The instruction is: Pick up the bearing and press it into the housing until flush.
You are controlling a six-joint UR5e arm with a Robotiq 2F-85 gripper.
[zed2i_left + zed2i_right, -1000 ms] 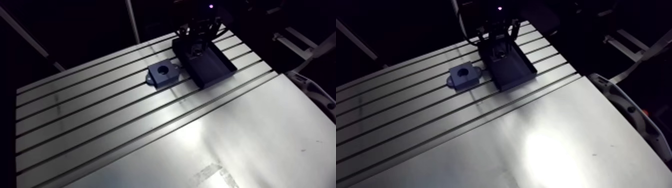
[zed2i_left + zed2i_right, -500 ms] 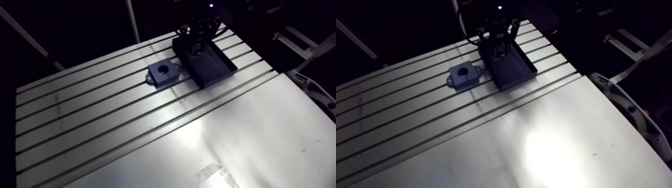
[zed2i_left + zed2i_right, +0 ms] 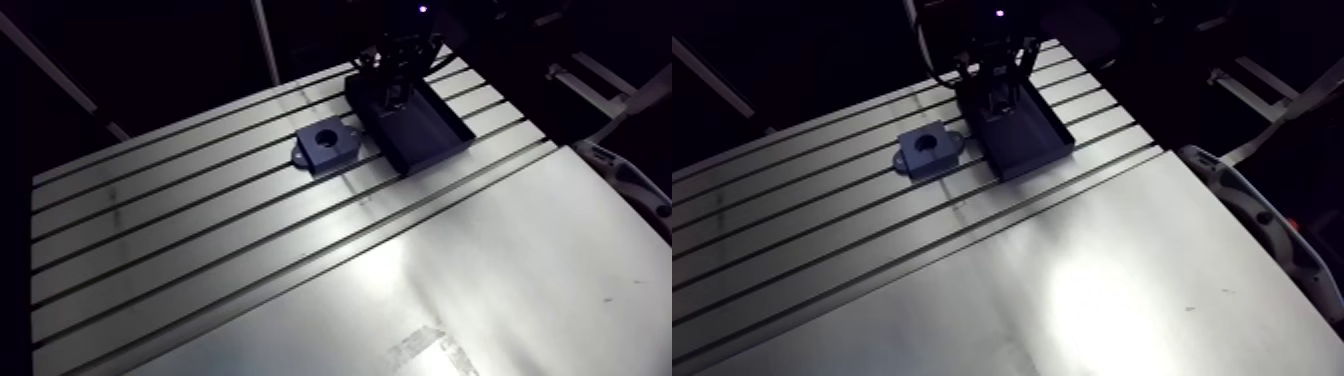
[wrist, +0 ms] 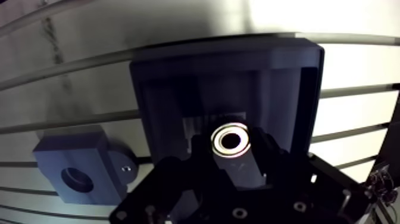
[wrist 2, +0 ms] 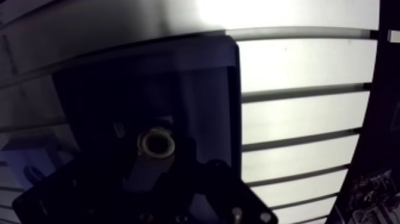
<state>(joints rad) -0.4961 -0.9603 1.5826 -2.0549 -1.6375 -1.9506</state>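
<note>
The gripper is holding the bearing clamped between its fingers over the tray, so pickup is seemingly finishing, while the housing beside the tray is waiting empty for pressing.

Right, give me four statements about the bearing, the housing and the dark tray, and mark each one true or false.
1. The bearing sits between the fingers of the gripper. True.
2. The housing already has a bearing seated in its bore. False: the bore is an empty dark hole.
3. The housing stands inside the tray. False: it stands on the table, beside the tray's outer wall.
4. The gripper is over the tray, not over the housing. True.
</note>
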